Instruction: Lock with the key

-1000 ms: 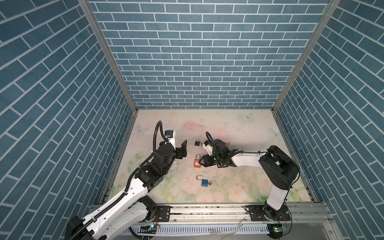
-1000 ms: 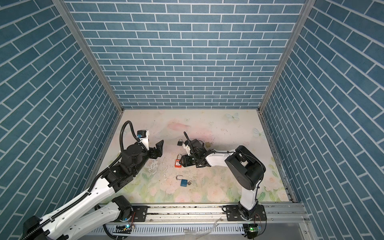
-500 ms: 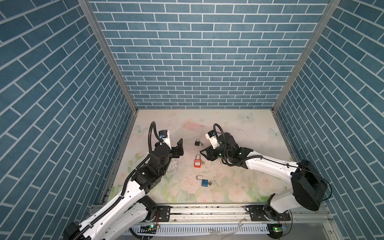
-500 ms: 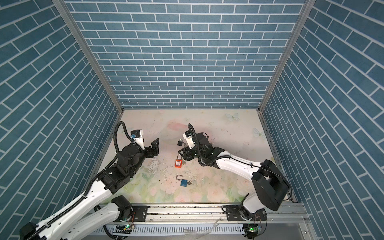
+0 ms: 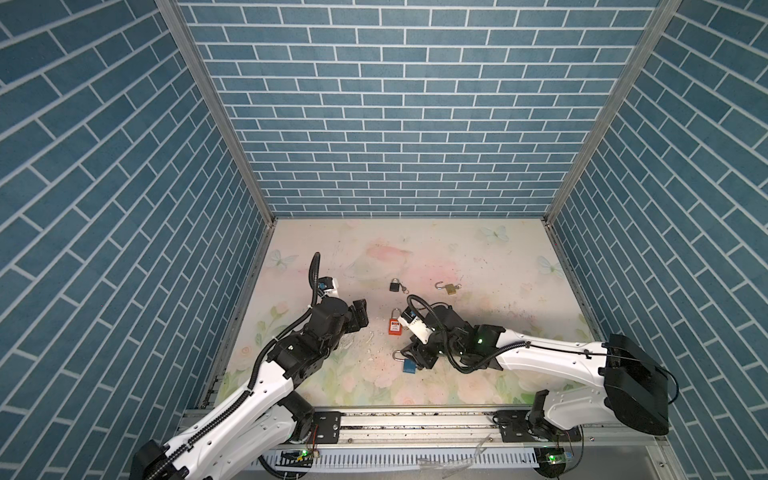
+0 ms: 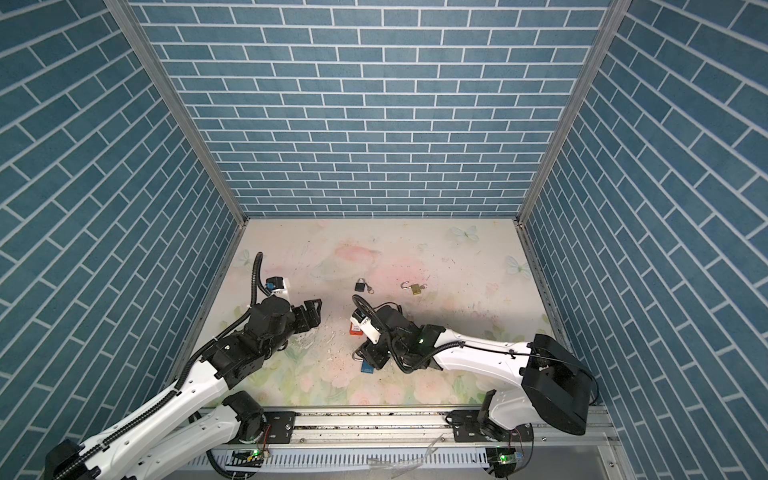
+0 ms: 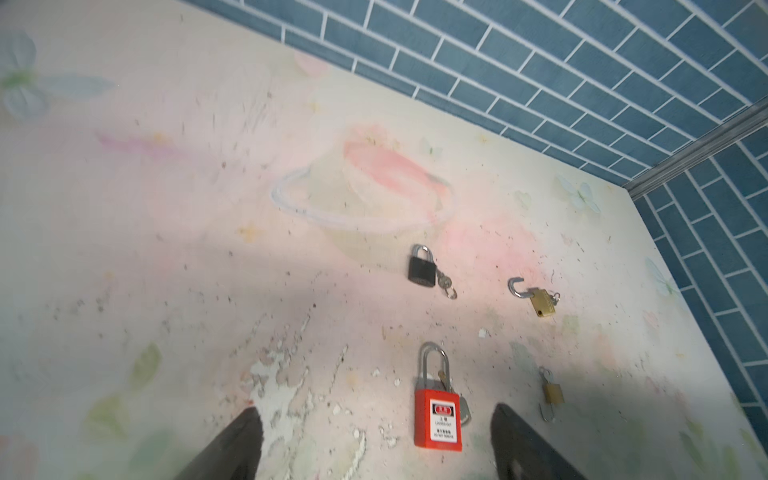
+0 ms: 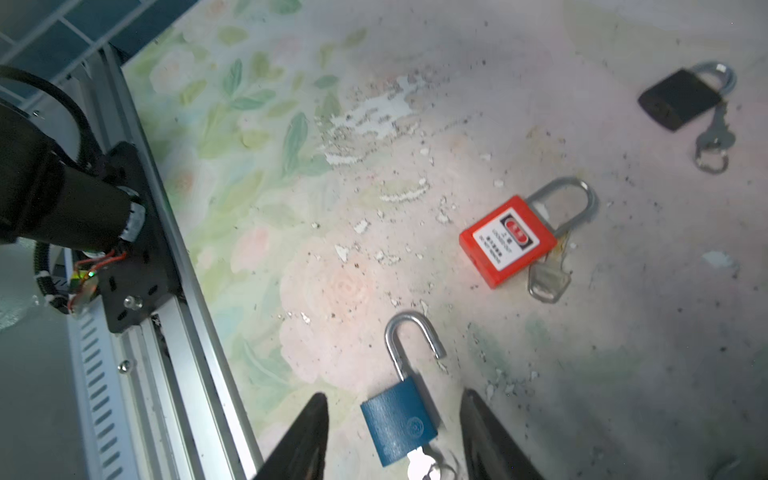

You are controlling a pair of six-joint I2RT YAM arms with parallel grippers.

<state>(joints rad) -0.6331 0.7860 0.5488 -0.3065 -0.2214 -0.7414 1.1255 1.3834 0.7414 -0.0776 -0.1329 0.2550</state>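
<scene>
A blue padlock (image 8: 399,424) lies flat on the floor with its shackle (image 8: 405,336) swung open and a key (image 8: 419,465) in its base. My right gripper (image 8: 394,397) is open and hovers well above the padlock body. Both top views show the blue padlock (image 5: 409,365) (image 6: 366,368) under the right gripper (image 5: 419,357) (image 6: 374,357). My left gripper (image 7: 374,409) (image 5: 359,316) is open and empty. It points at a red padlock (image 7: 438,419) (image 5: 395,326) with a shut shackle and a key beneath it.
A shut black padlock (image 5: 395,286) (image 7: 422,270) with a key and an open brass padlock (image 5: 449,287) (image 7: 540,301) lie farther back. A small brass padlock (image 7: 552,392) lies right of the red one. The front rail (image 8: 174,316) runs close beside the blue padlock.
My right arm has swung back from beside the red padlock towards the front and risen over the blue padlock, its jaws about as wide as before. The left arm has come down a little.
</scene>
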